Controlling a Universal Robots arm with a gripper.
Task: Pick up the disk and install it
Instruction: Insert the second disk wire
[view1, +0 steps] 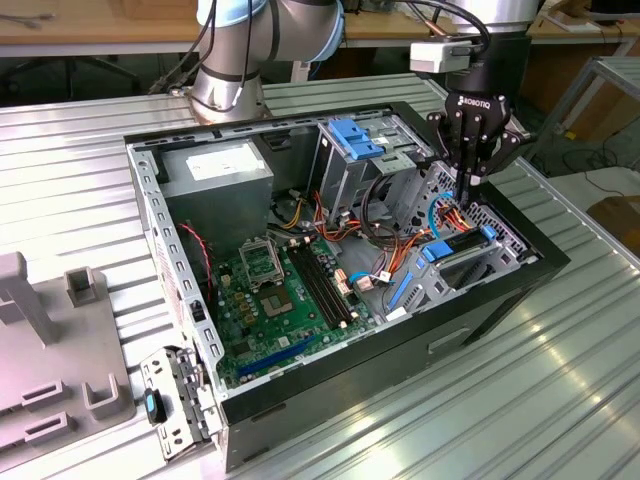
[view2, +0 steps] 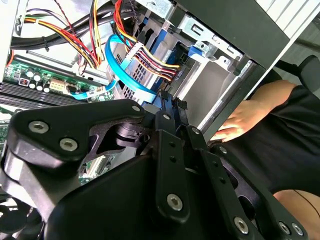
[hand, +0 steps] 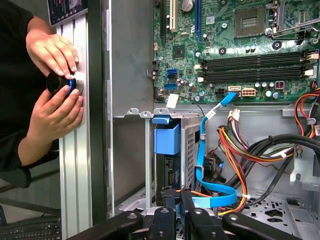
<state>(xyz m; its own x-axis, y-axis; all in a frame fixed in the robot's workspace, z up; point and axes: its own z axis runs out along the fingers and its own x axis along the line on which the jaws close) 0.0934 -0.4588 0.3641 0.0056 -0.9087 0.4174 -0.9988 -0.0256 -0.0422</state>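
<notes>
Right now we have the gripper (view1: 468, 195) hanging tip-down over the drive bay in the corner of the computer case (view1: 400, 350), on the exterior view's right. Its fingers are drawn almost together, and most likely have something thin pinched between them.

The disk (view1: 458, 247) sits in that bay just under the fingertips, between the case wall and the bundle of cables (view1: 395, 245). Whether the tips touch it we cannot tell.

In the first wrist view the disk (hand: 166, 139) shows edge-on, with its blue tab towards the green circuit board (hand: 235, 45) and its dark body running back towards the gripper (hand: 176, 196). We judge the long axis to lie along the case wall, with the flat faces upright.

To seat it well, we would:
- press straight along that long axis, with the fingers centred on the narrow edge, so the blue rails do not bind in the slot;
- keep clear of the blue ribbon cable (hand: 212, 165), which loops just beside the slot and could snag or get trapped.

A person's hands (hand: 52, 107) rest outside the case, well apart from the bay.
</notes>
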